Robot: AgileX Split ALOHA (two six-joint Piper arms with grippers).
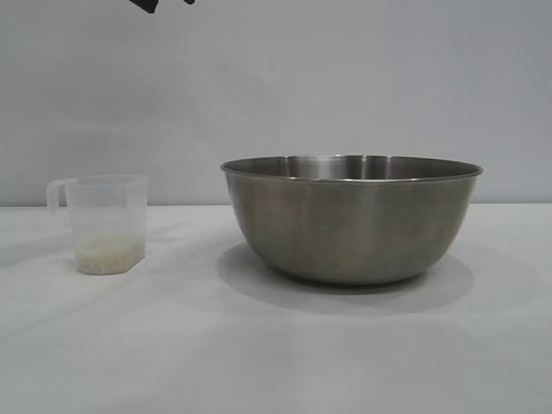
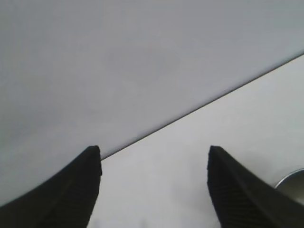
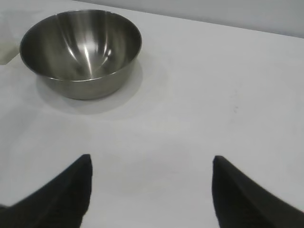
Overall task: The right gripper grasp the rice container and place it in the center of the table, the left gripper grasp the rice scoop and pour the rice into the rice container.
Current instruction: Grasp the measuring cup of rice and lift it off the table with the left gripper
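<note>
The rice container (image 1: 351,220), a large steel bowl, stands on the white table (image 1: 276,354) right of centre and is empty inside (image 3: 80,47). The rice scoop (image 1: 103,222), a translucent cup with its loop handle to the left, stands upright at the left, a low layer of rice (image 1: 109,257) in its bottom. My right gripper (image 3: 151,159) hangs open over bare cloth, well short of the bowl. My left gripper (image 2: 154,152) is open too, above the table near the back wall, with only a sliver of the bowl's rim (image 2: 292,178) beside one finger. Neither holds anything.
A plain grey wall (image 1: 276,86) runs behind the table. A black part of an arm (image 1: 147,4) shows at the top left of the exterior view. White cloth lies bare in front of the bowl and the cup.
</note>
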